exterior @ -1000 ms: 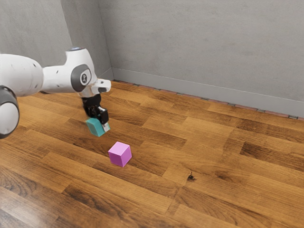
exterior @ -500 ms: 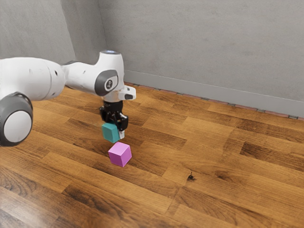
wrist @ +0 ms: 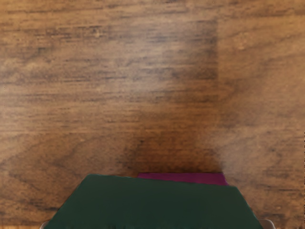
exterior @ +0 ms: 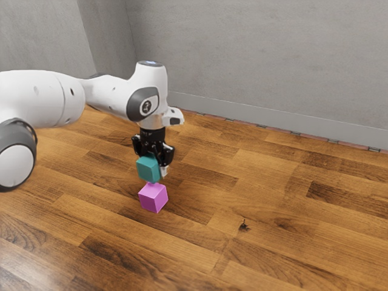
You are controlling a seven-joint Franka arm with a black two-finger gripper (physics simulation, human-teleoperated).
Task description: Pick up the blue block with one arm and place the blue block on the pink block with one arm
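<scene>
Gripper (exterior: 151, 162) clamped on blue block (exterior: 148, 170), held just over pink block (exterior: 153, 197), roughly centred for stacking.

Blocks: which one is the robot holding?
The blue block, which looks teal, is clamped in the tool. The pink block sits on the wooden surface right under it, with nothing gripping it.

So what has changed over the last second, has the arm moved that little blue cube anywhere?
The black two-finger gripper, clamped on the small teal-blue cube throughout, carried it toward the exterior view's right. It now holds it directly over the pink cube, close above its top. Nothing was let go. The pink cube kept its spot on the wooden surface.
</scene>
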